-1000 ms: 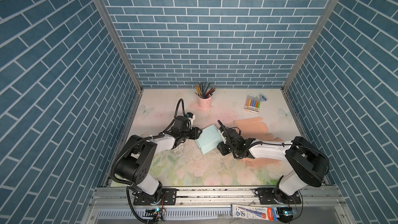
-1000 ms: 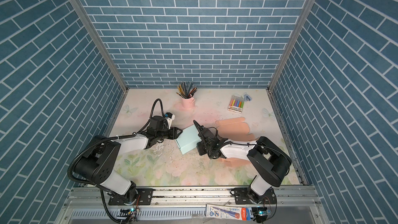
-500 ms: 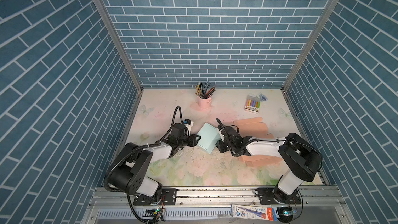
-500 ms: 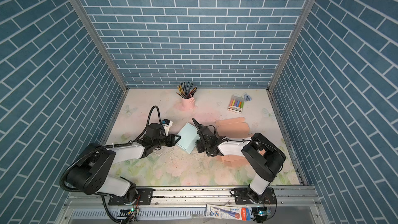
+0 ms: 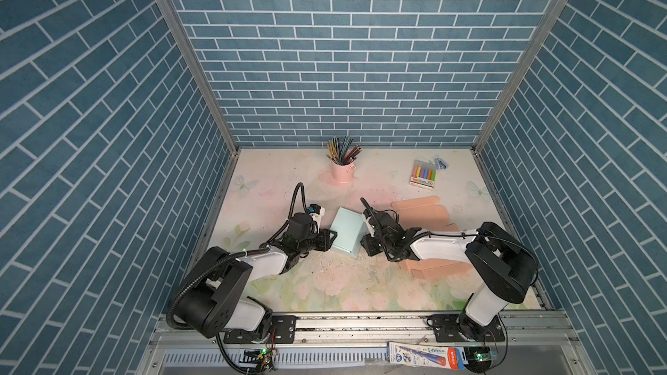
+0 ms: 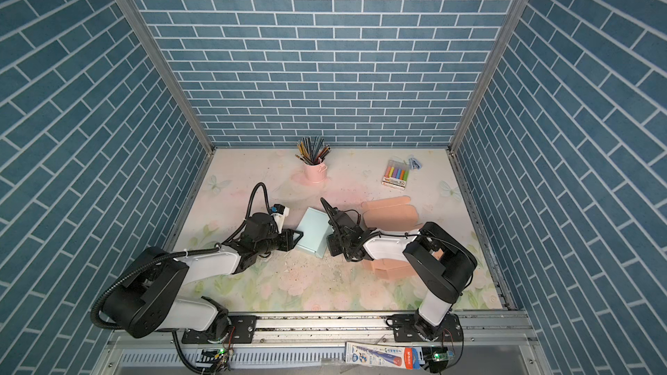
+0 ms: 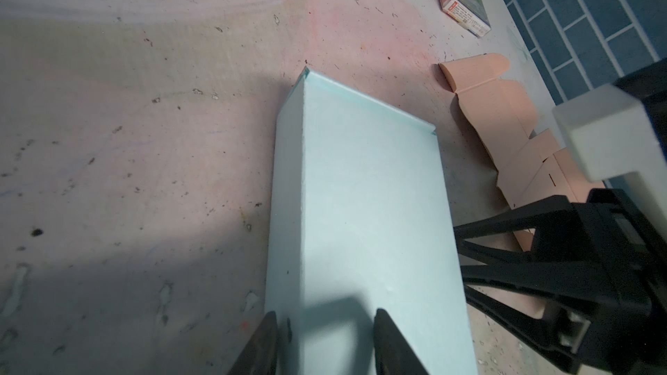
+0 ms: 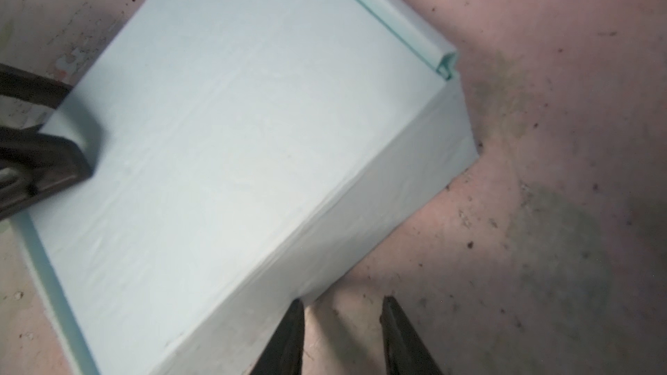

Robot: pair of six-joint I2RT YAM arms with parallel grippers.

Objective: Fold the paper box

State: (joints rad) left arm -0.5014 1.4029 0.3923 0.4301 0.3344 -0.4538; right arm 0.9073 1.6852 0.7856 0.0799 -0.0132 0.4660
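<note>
The pale blue paper box (image 5: 346,230), closed and flat-topped, lies mid-table on the floral table (image 5: 274,189), bracketed by both arms. The left gripper (image 7: 325,340) straddles one long top edge with fingers parted, though whether it pinches the card cannot be told. The right gripper (image 8: 344,337), released and empty, rests one finger against the opposite wall, apparently to brace the box. Unfolded peach box blanks (image 5: 422,211) lie beside and beneath the right arm.
</note>
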